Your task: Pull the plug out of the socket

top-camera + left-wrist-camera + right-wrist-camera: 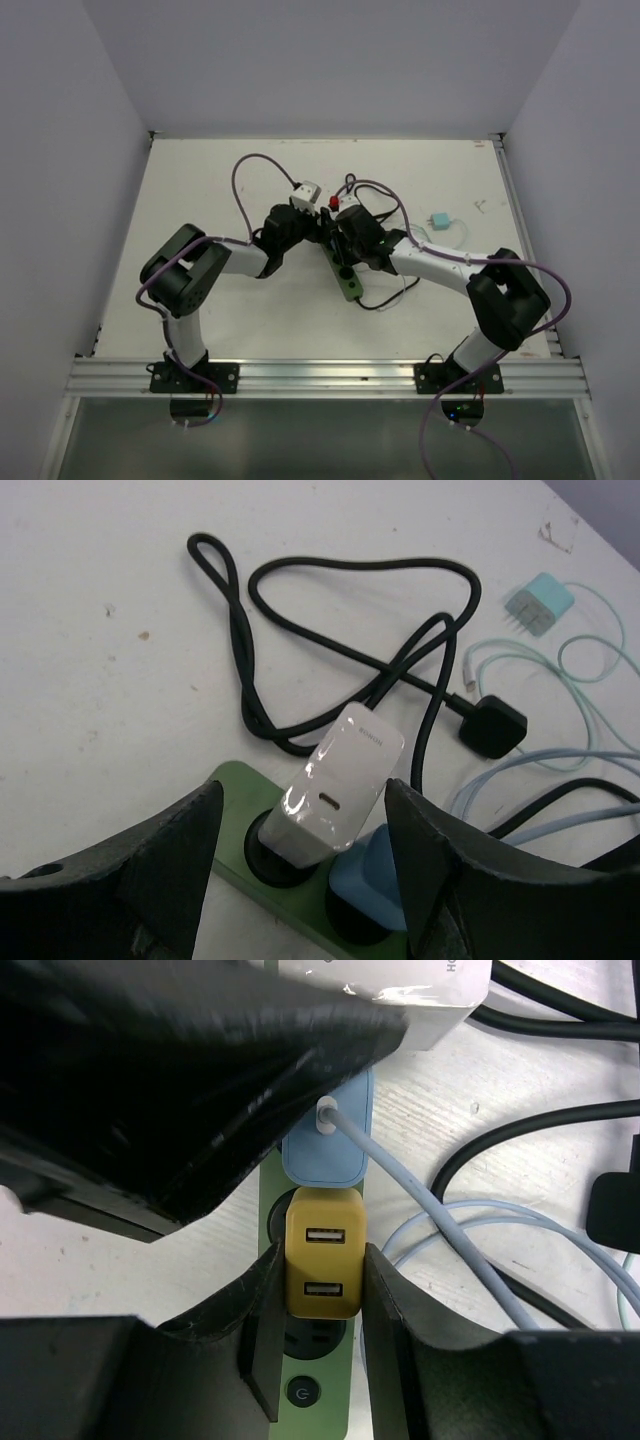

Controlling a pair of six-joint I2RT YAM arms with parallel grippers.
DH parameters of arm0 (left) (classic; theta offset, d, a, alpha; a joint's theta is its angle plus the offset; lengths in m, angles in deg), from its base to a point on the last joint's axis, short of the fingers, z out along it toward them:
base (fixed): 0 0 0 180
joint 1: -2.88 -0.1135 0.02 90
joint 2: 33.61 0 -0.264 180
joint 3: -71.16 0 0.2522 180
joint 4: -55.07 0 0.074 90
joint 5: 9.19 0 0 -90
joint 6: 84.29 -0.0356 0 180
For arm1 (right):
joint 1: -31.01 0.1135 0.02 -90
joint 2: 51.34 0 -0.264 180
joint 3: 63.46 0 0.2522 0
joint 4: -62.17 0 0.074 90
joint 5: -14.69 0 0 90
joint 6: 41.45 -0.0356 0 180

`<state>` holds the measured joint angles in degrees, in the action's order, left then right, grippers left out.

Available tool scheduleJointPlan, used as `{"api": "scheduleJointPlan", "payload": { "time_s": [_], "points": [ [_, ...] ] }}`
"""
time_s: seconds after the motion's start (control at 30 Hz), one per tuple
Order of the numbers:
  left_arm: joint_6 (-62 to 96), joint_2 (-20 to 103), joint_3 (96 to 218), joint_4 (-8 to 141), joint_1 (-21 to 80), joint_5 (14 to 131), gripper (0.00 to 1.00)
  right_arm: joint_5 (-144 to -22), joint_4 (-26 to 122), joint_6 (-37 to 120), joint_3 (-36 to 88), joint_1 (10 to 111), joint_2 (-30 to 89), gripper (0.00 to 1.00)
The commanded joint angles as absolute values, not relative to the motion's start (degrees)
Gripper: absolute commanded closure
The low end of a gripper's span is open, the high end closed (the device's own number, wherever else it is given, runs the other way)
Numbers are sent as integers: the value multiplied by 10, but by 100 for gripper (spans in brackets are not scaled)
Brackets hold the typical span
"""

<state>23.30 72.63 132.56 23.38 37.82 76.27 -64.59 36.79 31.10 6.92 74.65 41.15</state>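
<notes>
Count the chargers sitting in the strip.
3: white charger at one end, blue charger beside it, yellow charger next, in the right pincer. Others may be hidden.

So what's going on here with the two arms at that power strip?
Both arms are working over the green power strip, which has three plugs lined up along it. The right gripper is shut on the yellow USB adapter, fingers pressed to its sides; whether it has come out of its outlet cannot be told. The left gripper is open, straddling the white charger, which sits in its outlet. The blue plug between them is untouched.
</notes>
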Motion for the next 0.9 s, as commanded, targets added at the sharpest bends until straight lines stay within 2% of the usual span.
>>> {"api": "scheduleJointPlan", "payload": {
  "time_s": [0.0,0.23,0.4,0.53,0.63,0.77,0.87],
  "points": [
    [234,741,1287,196,381,749,31,-703,358,319,69,766,381,100],
    [233,742,1258,207,380,771,32,-710,358,317,79,766,390,100],
    [229,749,1262,236,382,799,39,-718,352,307,89,765,393,100],
    [236,765,1260,242,381,806,41,-838,378,268,76,713,397,100],
    [238,771,1267,255,381,803,43,-873,380,253,72,689,400,100],
    [243,772,1266,261,379,805,44,-889,374,253,72,676,399,100],
    [246,776,1268,265,380,802,45,-847,352,274,87,686,401,100]
  ]
}}
